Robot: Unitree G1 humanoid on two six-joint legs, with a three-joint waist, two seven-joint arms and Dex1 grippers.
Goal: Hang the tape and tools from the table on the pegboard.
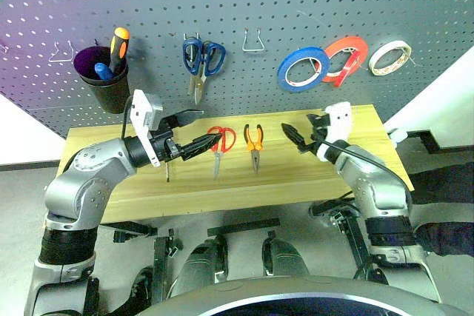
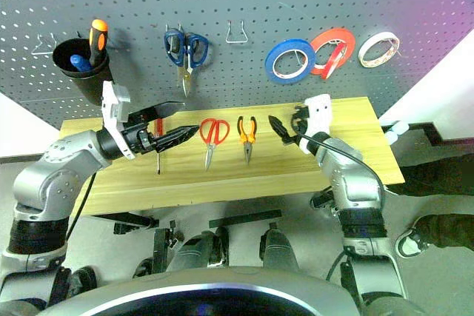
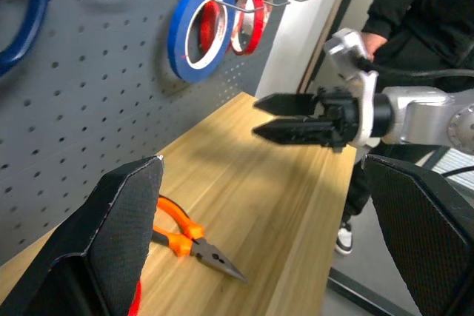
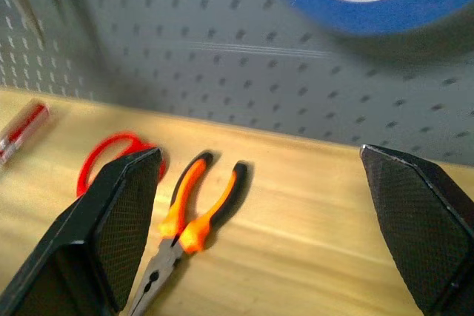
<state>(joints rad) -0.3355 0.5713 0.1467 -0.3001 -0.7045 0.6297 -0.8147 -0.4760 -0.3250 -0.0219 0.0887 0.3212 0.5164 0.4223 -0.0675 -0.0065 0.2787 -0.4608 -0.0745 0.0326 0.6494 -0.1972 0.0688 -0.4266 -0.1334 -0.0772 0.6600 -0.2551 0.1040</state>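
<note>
The red tape [image 1: 345,57] hangs on the pegboard [image 1: 222,5] between a blue roll [image 1: 304,69] and a white roll [image 1: 390,57]. On the table [image 1: 326,175] lie the red-handled scissors [image 1: 220,140], the orange-and-black pliers [image 1: 254,142] and the small red-handled screwdriver [image 4: 24,132]. My left gripper [image 1: 198,130] hovers open over the table's left part, just left of the scissors, partly covering the screwdriver. My right gripper [image 1: 290,134] is open and empty, pointing left, a short way right of the pliers.
Blue-handled scissors [image 1: 201,61] hang on the board, with an empty wire hook [image 1: 254,41] to their right. A black cup [image 1: 104,75] at the left holds an orange-and-black screwdriver. A person in dark clothes [image 3: 422,5] stands by the table's right end.
</note>
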